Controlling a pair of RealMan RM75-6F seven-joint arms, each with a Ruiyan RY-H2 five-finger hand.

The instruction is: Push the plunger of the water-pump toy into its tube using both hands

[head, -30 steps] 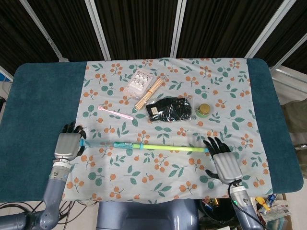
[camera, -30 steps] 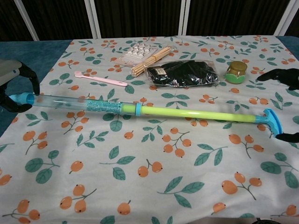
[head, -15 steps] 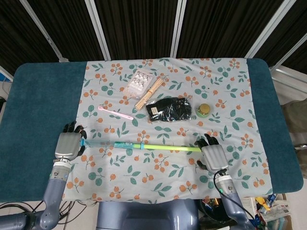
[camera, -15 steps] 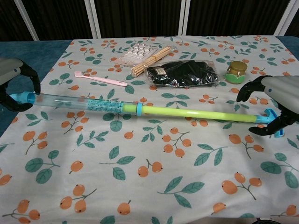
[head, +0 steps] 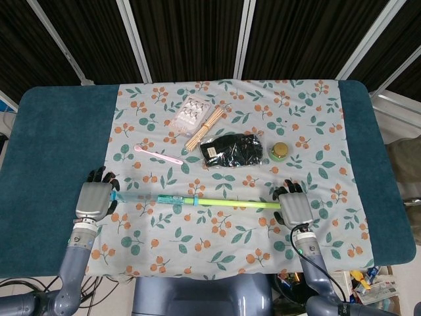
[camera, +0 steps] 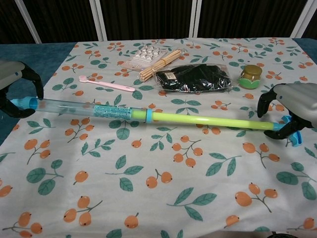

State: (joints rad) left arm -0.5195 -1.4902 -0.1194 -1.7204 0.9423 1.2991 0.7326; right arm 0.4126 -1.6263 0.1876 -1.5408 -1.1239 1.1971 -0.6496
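The water-pump toy lies across the near part of the table. Its clear tube (camera: 89,109) (head: 148,197) points left, and the yellow-green plunger rod (camera: 213,120) (head: 230,204) sticks far out to the right. My left hand (camera: 12,82) (head: 93,199) curls around the tube's blue left end, fingers over it and thumb under it. At the other end, my right hand (camera: 294,101) (head: 296,209) is closing around the plunger's blue handle (camera: 292,136).
Behind the toy on the floral cloth lie a pink toothbrush (head: 158,155), a bundle of wooden sticks (head: 205,128), a blister pack (head: 191,112), a black packet (head: 231,150) and a small jar (head: 279,152).
My right hand has come in from the right and is still closing its fingers around the plunger handle. The left hand and the tube have hardly moved.
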